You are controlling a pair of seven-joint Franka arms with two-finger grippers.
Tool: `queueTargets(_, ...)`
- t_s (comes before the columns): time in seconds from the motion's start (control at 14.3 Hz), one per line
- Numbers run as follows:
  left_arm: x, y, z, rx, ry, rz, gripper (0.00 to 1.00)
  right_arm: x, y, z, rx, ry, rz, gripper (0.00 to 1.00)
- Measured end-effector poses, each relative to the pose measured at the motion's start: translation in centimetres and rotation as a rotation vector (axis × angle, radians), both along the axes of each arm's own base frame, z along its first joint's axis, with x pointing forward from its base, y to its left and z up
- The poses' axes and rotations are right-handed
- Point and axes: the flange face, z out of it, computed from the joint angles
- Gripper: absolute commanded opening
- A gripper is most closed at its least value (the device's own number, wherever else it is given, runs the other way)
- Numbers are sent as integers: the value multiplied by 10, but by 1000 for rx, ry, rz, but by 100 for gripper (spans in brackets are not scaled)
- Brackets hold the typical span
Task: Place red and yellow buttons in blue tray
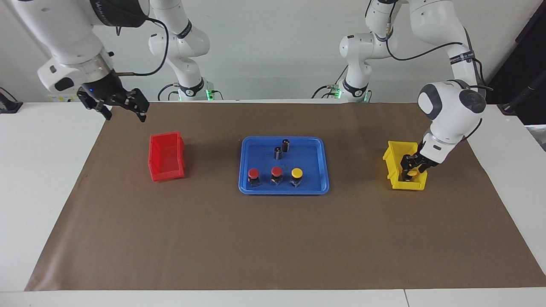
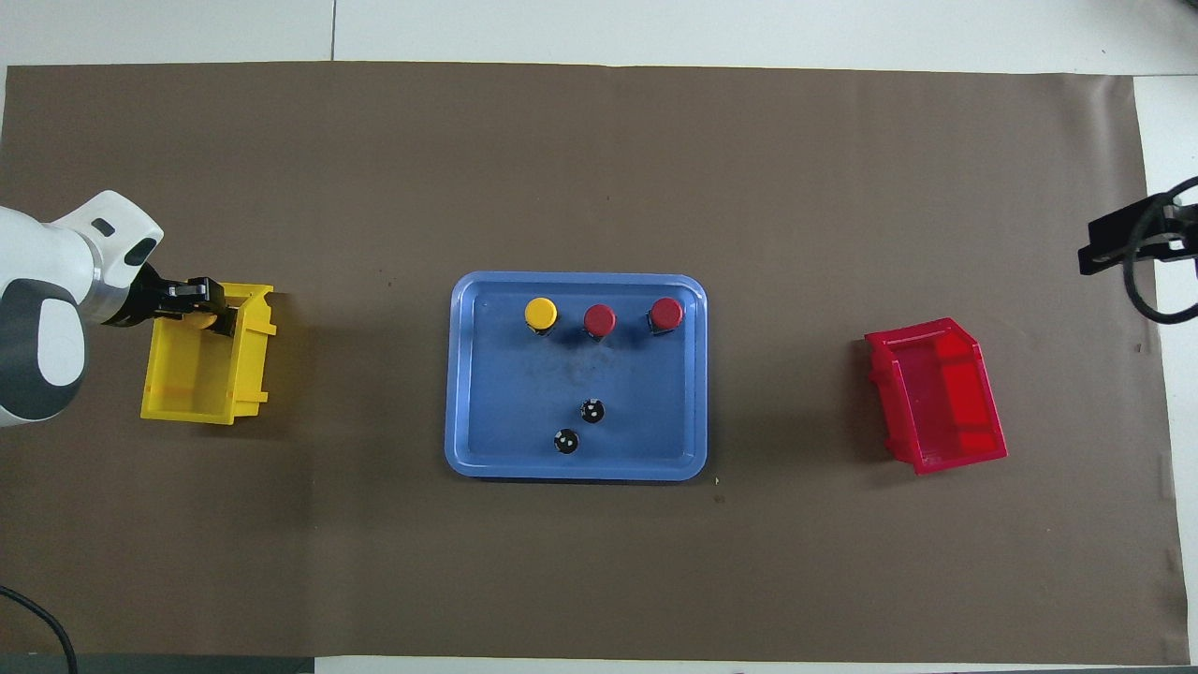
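Three round-capped push buttons, two red (image 1: 254,173) (image 1: 277,171) and one yellow (image 1: 297,173), stand in the shallow bright blue plastic tray (image 1: 318,187). The left gripper (image 1: 411,169) is down in the small yellow plastic bin (image 1: 391,164), pinching another yellow button (image 2: 199,318). The right gripper (image 1: 115,106) hangs spread and empty over the table's right-arm end.

We see the left gripper (image 1: 412,169) reaching into the yellow bin (image 1: 394,170), its fingertips hidden by the bin wall; whatever it grips shows only as a yellow sliver. In the overhead view the right gripper (image 2: 1118,245) is cut off at the frame edge.
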Motion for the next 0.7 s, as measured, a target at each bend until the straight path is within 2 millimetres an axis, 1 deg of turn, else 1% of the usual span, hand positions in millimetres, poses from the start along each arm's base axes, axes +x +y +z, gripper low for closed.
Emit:
queueTargets(0.07, 0, 0, 0, 0, 0, 1, 17, -5, -14, -1, 5, 6, 7, 100)
queueTargets(0.14, 0, 1, 0, 0, 0, 3, 9, -9, -22, -3, 8, 11, 7, 100)
queueTargets(0.21, 0, 1, 0, 0, 0, 4, 4, -12, -25, -4, 10, 17, 7, 100)
queueTargets(0.28, 0, 1, 0, 0, 0, 4, 2, -15, -24, -6, 13, 25, 8, 100)
queueTargets(0.49, 0, 1, 1, 0, 2, 6, 2, -18, -20, -13, 16, 39, 17, 100)
queueTargets(0.63, 3, 0, 9, -2, 14, 20, 2, -18, -17, -14, 16, 39, 22, 100)
queueTargets(0.7, 5, -2, 18, -3, 34, 26, 2, -17, -16, -14, 9, 40, 25, 100)
